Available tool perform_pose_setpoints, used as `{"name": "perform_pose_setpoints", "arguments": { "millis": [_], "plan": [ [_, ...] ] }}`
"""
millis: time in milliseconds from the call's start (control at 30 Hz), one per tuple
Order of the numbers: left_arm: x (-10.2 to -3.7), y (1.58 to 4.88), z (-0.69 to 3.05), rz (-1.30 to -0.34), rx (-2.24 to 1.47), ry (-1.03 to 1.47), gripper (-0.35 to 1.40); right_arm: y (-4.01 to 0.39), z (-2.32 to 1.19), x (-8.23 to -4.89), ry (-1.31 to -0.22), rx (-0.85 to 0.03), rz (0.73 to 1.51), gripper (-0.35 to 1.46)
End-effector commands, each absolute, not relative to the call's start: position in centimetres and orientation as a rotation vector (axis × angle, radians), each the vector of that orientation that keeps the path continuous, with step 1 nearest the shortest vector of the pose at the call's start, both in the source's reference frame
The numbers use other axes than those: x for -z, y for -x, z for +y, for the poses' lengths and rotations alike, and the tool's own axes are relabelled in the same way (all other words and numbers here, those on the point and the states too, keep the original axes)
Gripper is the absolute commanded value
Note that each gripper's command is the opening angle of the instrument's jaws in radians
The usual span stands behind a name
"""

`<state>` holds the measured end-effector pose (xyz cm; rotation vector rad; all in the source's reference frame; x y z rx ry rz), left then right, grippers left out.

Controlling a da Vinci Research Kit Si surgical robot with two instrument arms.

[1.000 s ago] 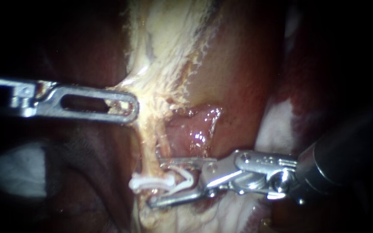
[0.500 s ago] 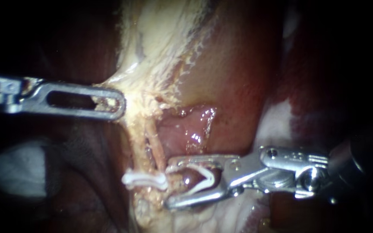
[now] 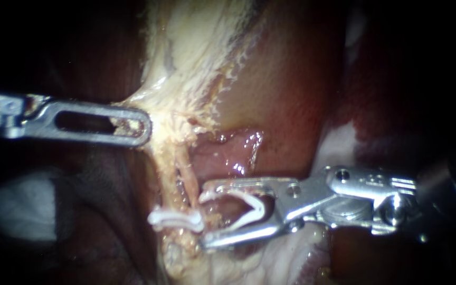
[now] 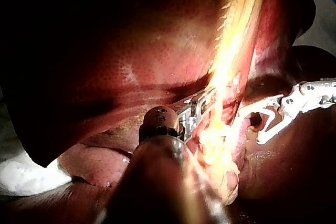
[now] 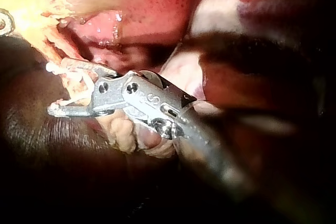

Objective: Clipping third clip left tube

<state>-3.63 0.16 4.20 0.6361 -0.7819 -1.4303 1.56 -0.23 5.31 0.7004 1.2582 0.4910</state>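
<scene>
Endoscope view gives us the clearest look. Our left instrument (image 3: 142, 126) comes in level from the left. Its slotted jaws are pressed together on a fold of pale yellow fatty tissue (image 3: 160, 100), which is drawn out to a point at their tip. Below this fold a pale tube (image 3: 181, 177) runs downward, and a closed white clip (image 3: 174, 219) lies across it. Our right instrument (image 3: 203, 214) enters from the right, low in the view. Its jaws stand wide apart, yet they carry an open white clip (image 3: 254, 202) between them, one leg along each jaw, with the V opening toward the tube. The jaw tips are just beside the right end of the closed white clip, and moist red tissue (image 3: 228, 212) shows between the legs. We cannot tell whether the tube itself lies inside the open white clip. Right wrist view shows the same jaws spread, with pale tissue ahead of them.
</scene>
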Motion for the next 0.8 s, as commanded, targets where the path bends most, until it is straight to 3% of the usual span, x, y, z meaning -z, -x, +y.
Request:
{"name": "perform_pose_setpoints", "arguments": {
  "millis": [33,800],
  "plan": [
    [-4.19,3.63,0.16,-0.782,1.431,-0.636,-0.35,-1.60,-0.24,-5.34,-0.696,-0.489,1.257,0.60],
    [-4.09,3.66,0.11,-0.787,1.437,-0.634,-0.35,-1.89,-0.39,-5.96,-0.677,-0.472,1.235,0.60]
  ]
}}
